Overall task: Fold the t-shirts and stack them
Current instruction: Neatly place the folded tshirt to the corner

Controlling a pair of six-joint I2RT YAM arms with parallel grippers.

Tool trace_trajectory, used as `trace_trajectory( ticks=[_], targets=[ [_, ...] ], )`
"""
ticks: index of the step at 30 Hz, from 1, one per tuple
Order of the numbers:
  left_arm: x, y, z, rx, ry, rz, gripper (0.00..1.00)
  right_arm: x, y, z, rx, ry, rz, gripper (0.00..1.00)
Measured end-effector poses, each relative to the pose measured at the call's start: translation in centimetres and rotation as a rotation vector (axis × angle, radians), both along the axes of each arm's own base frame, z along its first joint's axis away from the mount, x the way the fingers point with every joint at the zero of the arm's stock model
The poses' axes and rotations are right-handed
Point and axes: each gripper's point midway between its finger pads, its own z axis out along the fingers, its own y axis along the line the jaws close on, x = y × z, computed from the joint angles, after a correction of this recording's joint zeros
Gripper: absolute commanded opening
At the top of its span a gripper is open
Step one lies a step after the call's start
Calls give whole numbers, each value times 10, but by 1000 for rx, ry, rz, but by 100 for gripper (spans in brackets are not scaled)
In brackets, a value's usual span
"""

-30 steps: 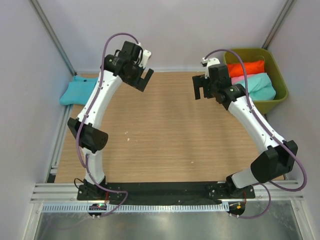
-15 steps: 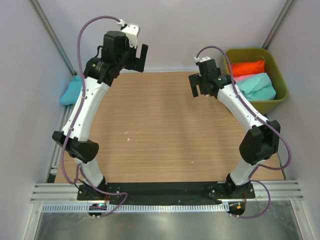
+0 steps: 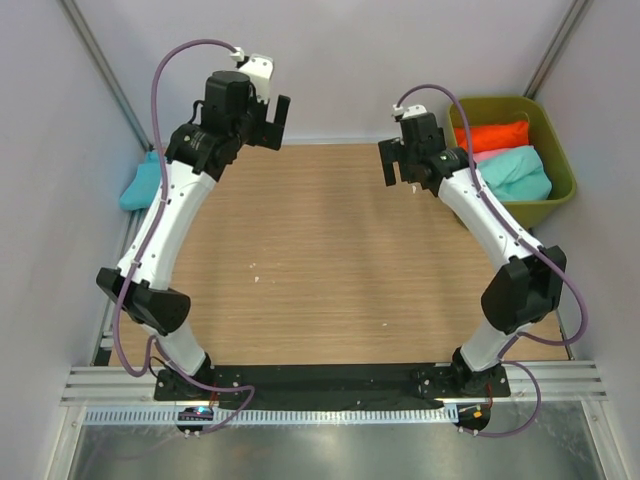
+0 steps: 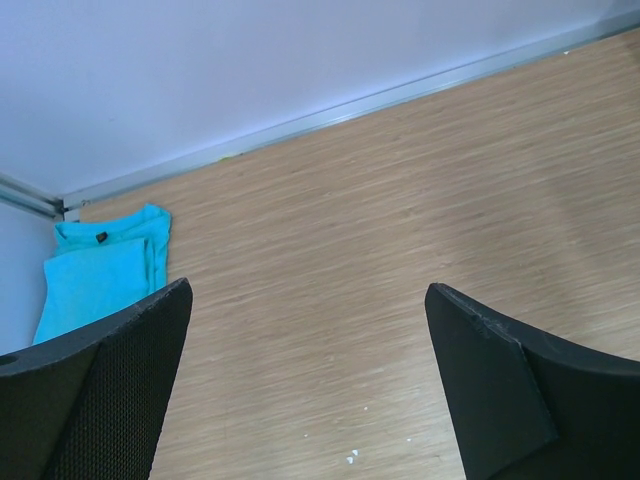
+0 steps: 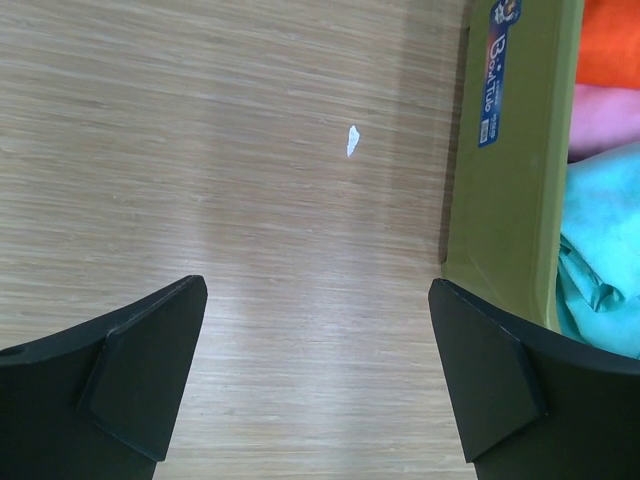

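A folded turquoise-blue t-shirt point(image 3: 140, 186) lies at the table's far left edge, partly behind my left arm; it shows in the left wrist view point(image 4: 100, 275) too. An orange-red t-shirt point(image 3: 492, 136), a pink t-shirt point(image 3: 478, 156) and a mint-green t-shirt point(image 3: 515, 172) lie in the olive-green bin point(image 3: 555, 140). The right wrist view shows them at its right edge: orange-red point(image 5: 612, 40), pink point(image 5: 605, 118), mint-green point(image 5: 600, 260). My left gripper point(image 3: 272, 118) is open and empty, raised near the back wall. My right gripper point(image 3: 397, 160) is open and empty, left of the bin.
The bin's near wall point(image 5: 505, 150) carries a blue label. Small white specks lie on the wooden table point(image 3: 320, 250). Grey walls and metal frame posts close in the back and sides.
The left arm has swung up and back toward the far wall. The left gripper rose; the right gripper moved slightly back. Both stay open and empty.
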Motion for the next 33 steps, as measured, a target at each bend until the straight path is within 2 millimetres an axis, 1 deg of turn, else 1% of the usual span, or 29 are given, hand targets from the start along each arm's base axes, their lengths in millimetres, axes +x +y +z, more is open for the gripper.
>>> trace_trajectory(
  ticks=[6, 17, 21, 26, 29, 33],
  targets=[
    [-3, 1, -2, 1, 6, 1, 100, -1, 2, 16, 23, -42, 7, 100],
    [-2, 6, -4, 35, 5, 10, 100, 1, -3, 30, -7, -89, 8, 100],
    [-2, 8, -4, 45, 3, 15, 100, 4, -2, 40, 0, -112, 8, 100],
    [2, 10, -9, 61, 11, 31, 100, 6, -2, 48, -1, -134, 8, 100],
    [5, 14, -11, 80, 11, 56, 100, 7, -2, 48, 1, -135, 6, 100],
    [8, 25, -6, 108, -15, 114, 100, 13, 1, 54, 17, -147, 3, 100]
  ],
)
